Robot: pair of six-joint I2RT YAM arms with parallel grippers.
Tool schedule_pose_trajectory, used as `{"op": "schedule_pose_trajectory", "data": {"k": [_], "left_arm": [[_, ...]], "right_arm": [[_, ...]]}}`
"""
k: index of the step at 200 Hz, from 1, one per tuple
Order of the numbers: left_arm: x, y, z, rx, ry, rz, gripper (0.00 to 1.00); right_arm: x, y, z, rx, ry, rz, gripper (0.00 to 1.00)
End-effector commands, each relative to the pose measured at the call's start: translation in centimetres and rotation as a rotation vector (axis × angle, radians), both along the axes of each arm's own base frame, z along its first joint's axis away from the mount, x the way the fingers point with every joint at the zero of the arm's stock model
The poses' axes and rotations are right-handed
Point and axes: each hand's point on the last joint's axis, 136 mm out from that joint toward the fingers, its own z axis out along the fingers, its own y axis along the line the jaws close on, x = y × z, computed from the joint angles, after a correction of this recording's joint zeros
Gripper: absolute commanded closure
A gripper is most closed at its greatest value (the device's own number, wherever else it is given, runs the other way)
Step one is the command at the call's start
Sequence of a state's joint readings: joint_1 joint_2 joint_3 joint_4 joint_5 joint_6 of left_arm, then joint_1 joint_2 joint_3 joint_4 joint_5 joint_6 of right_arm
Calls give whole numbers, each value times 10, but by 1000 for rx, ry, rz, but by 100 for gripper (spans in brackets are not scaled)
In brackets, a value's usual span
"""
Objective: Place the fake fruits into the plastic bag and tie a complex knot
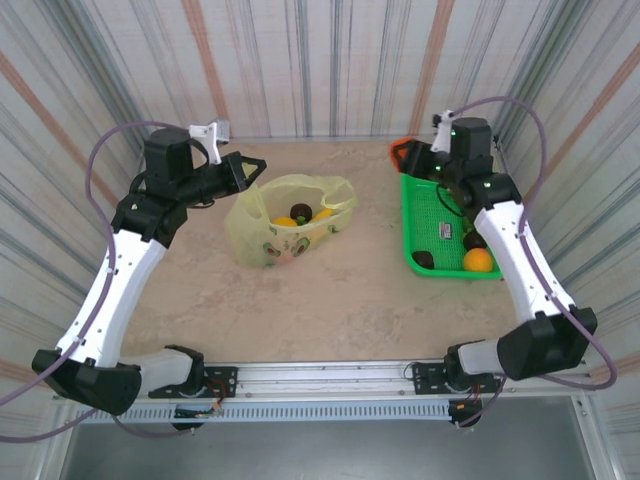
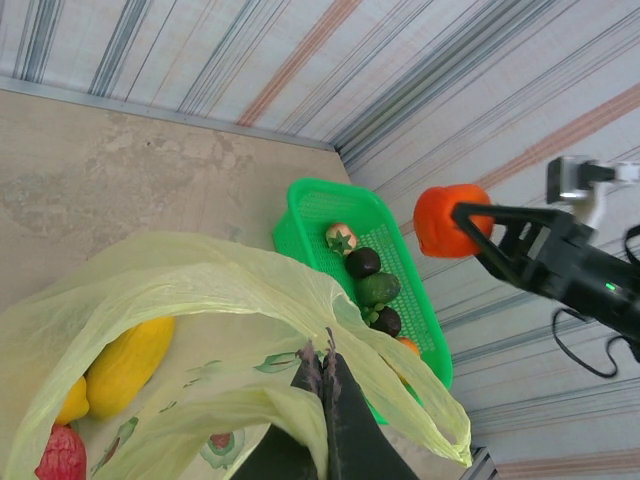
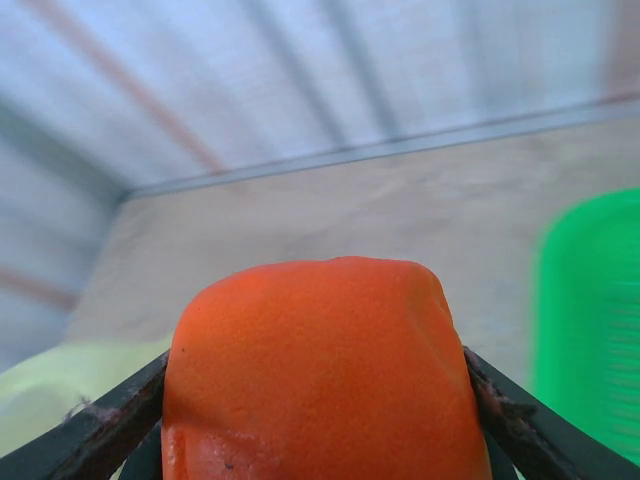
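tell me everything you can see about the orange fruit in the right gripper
The orange fruit is a red-orange, plastic-looking piece, rounded with a flattish top and finely pitted skin. The right gripper holds it in the air, one dark finger pressed on each side. It hangs by the far end of the basket, touching nothing else, away from the bag.
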State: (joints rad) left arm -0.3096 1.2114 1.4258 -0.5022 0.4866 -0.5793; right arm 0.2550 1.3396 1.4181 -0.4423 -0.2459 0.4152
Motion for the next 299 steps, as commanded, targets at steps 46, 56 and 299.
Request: {"op": "schedule_pose_trajectory", "data": {"k": [46, 56, 299], "left_arm": [[-8, 10, 4, 18, -30, 30, 100], [-8, 11, 3, 23, -27, 31, 100], [-13, 14, 17, 2, -58, 22, 100]], "right_arm": [[-97, 156, 85, 90, -143, 451, 35], [-110, 171, 84, 62, -154, 500, 35], [-46, 272, -62, -299, 55, 504, 13]]}}
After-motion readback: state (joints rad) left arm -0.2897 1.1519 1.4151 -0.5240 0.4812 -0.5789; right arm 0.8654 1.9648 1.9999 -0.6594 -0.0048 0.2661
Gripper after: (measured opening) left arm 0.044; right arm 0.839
